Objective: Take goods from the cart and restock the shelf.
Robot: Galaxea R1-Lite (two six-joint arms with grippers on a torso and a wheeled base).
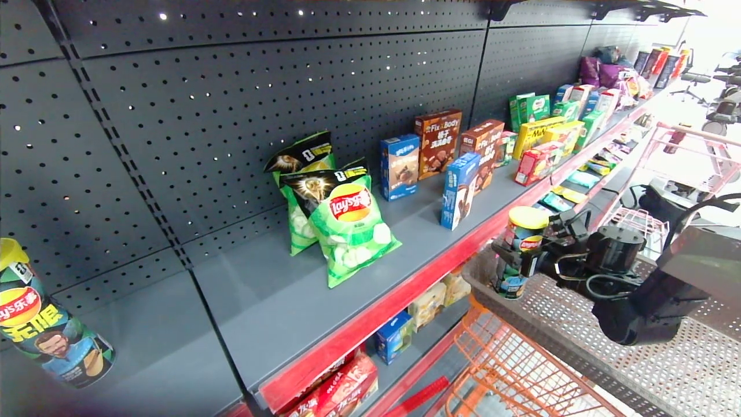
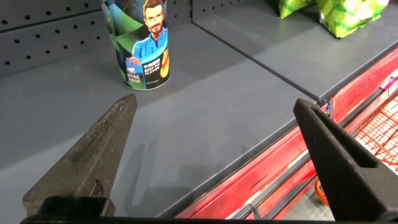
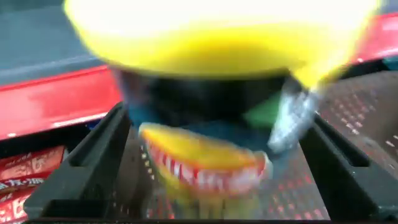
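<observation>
We log the right fingers (image 3: 87, 168) open around the yellow-lidded can (image 1: 524, 234), upright over the cart (image 1: 666, 370), centre right in the head view. Judgement: close, lift clear of the cart rim and swing left onto the bare shelf (image 1: 272, 295), keeping the can vertical. The left fingers (image 2: 93, 155) gape empty above the shelf near a second can (image 1: 46, 330), lower left. The gap lies between chip bags (image 1: 347, 231) and that second can.
</observation>
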